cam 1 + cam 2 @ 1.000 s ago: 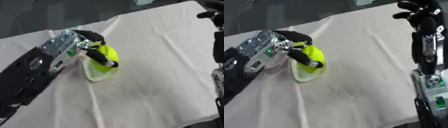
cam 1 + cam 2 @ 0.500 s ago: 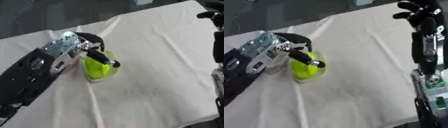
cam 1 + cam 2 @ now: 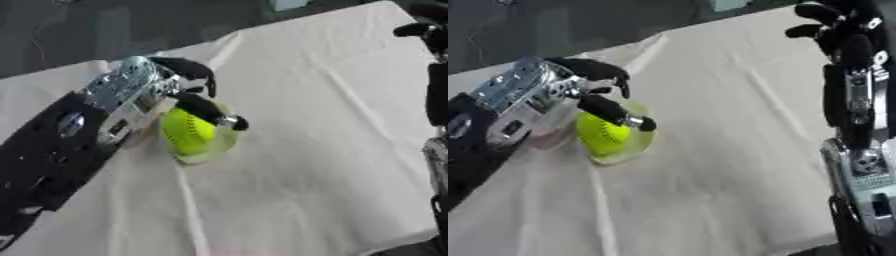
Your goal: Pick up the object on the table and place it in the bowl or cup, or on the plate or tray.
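A yellow-green ball [image 3: 186,131] with thin stitch lines on it is sitting in a small pale green dish [image 3: 208,152] on the left part of the table. The ball is round, so it has no long side and is not pointing any way. The dish is lying flat on the white tablecloth [image 3: 315,125], and its rim is showing on the near and right sides of the ball. The robot's left hand [image 3: 179,85] is reaching in from the left side, over the ball. Its black thumb is lying across the top right of the ball, with the tip sticking out past the ball toward the right. The other fingers [image 3: 194,68] are bending in a curve on the far side of the ball, and they are not touching it. The hand is looking partly spread around the ball, not squeezing it, but it is hard to tell if the thumb is pressing on it. The silver and black arm is running down to the near left corner. The robot's right hand [image 3: 833,25] is staying up at the far right, away from the ball, with its dark fingers curling and holding nothing. Some folds are running along the cloth.
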